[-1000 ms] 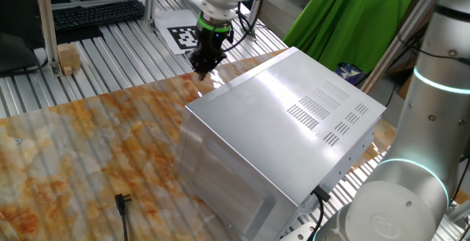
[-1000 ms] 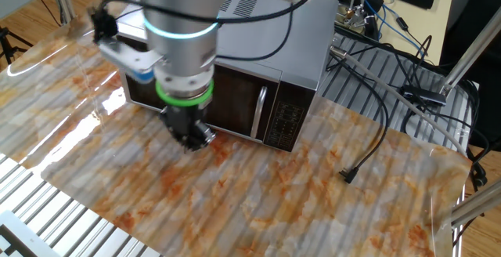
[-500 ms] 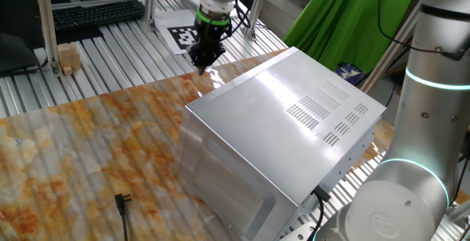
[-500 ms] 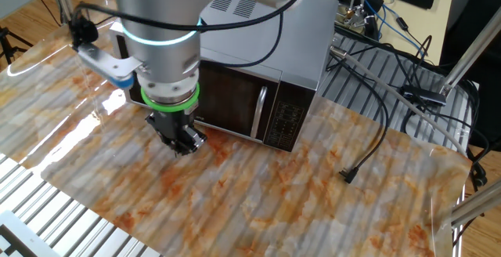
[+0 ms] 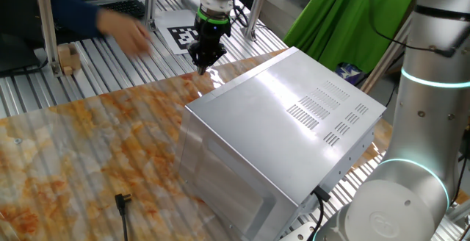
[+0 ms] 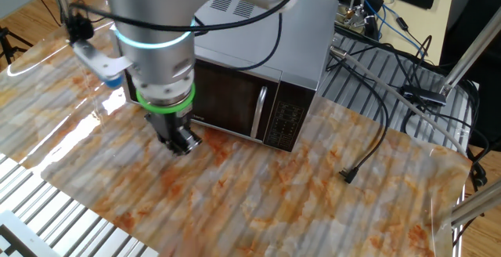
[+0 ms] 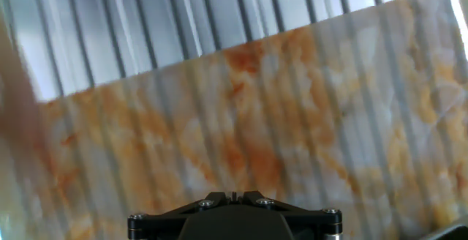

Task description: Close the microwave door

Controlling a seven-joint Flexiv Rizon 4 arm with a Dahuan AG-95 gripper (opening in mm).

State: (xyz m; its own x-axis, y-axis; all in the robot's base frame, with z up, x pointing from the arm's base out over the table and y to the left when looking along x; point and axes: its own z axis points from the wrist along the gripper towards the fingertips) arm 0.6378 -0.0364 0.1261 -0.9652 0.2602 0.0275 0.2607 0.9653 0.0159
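Observation:
The microwave (image 5: 294, 123) is a silver box on the marbled table; in the other fixed view (image 6: 266, 22) its front faces the camera. The microwave door (image 6: 231, 100), dark with a window and a silver handle (image 6: 261, 110), lies flush against the front. My gripper (image 6: 182, 143) hangs just in front of the door's left part, a little above the table, fingers together and empty. In one fixed view my gripper (image 5: 203, 65) is beyond the microwave's far corner and the door is hidden. The hand view shows my gripper (image 7: 234, 195) shut, with only tabletop below.
A blurred human hand and arm (image 5: 125, 31) reaches over the slatted metal bench at the far left. A loose black cable plug (image 6: 348, 175) lies on the table right of the microwave. A wooden block (image 5: 68, 57) sits on the slats.
My gripper has shifted slightly sideways in front of the microwave's door. A person's hand has come into view at the far left.

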